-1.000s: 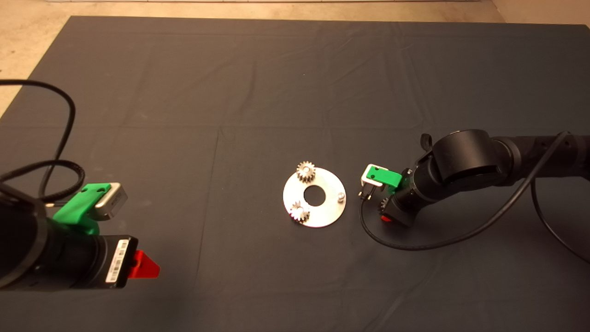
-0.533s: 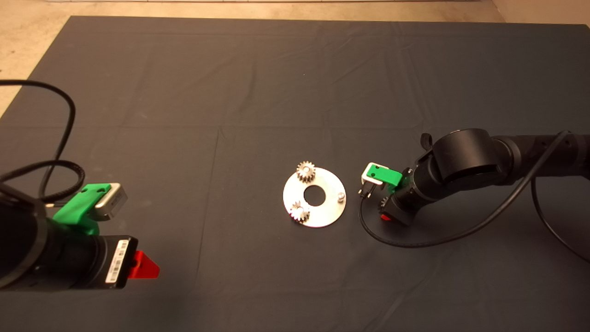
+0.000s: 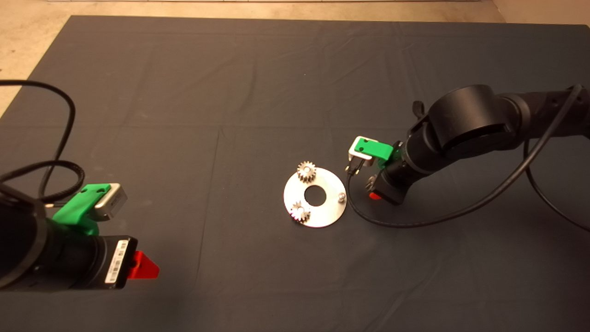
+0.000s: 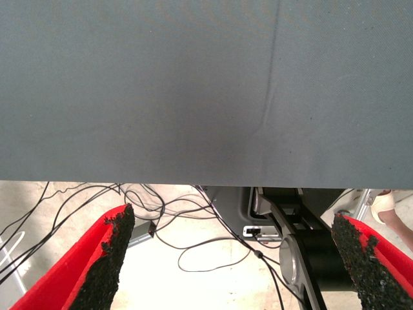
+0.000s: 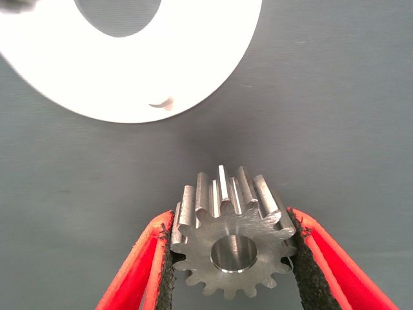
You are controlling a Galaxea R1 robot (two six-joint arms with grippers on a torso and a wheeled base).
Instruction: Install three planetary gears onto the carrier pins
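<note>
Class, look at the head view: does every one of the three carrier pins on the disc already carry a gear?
No: two planetary gears sit on the disc, but the pin nearest the right gripper stands bare.

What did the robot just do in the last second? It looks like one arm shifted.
The right gripper, shut on the third gear, rose off the mat and moved toward the far side, staying beside the disc. The two gears on the disc, the bare pin and the parked left gripper at the lower left did not move.
</note>
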